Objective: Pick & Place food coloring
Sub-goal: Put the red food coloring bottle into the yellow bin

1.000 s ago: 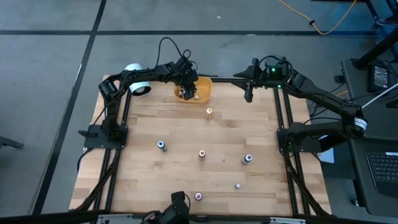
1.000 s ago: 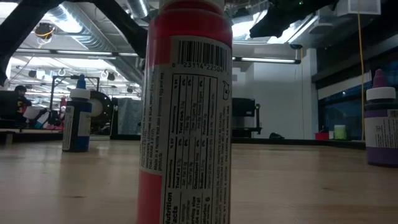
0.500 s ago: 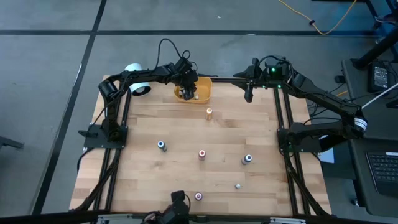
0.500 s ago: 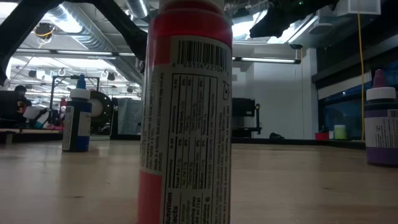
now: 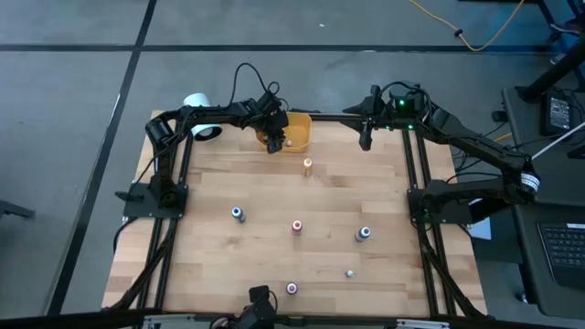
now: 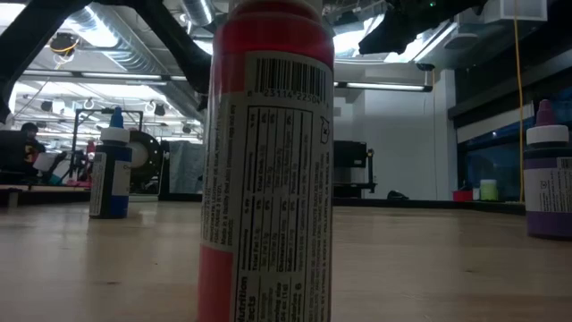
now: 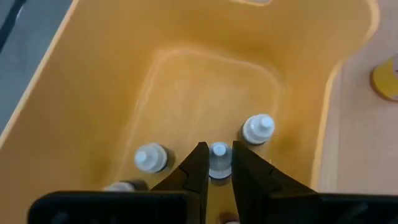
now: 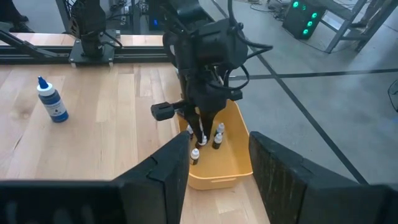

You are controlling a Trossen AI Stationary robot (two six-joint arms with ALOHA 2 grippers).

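Food coloring bottles stand scattered on the wooden table: an orange one (image 5: 307,164), a blue one (image 5: 237,214), a red one (image 5: 297,226) and others nearer the front. The yellow-orange bin (image 5: 302,135) sits at the far edge, with white-capped bottles (image 7: 258,129) (image 7: 151,157) upright on its floor. My left gripper (image 7: 219,171) reaches down into the bin, shut on one white-capped bottle (image 7: 219,154). My right gripper (image 8: 217,180) hovers open above the far right of the table, nothing between its fingers. My left gripper pinches a small white-capped bottle (image 7: 219,163) between its two fingertips, by the bottle's white cap. The fingers (image 8: 202,132) come slanting down from above into the bin. The bottle stays upright; I cannot tell whether its base touches the bin floor.
A big white cylinder (image 5: 199,117) lies at the far left corner beside the bin. In the low view a red bottle (image 6: 268,161) stands right in front of the camera, a blue one (image 6: 112,165) to the left and a purple one (image 6: 547,174) to the right.
My left gripper has sunk a little deeper into the bin, still shut on the bottle. The right arm has kept still.
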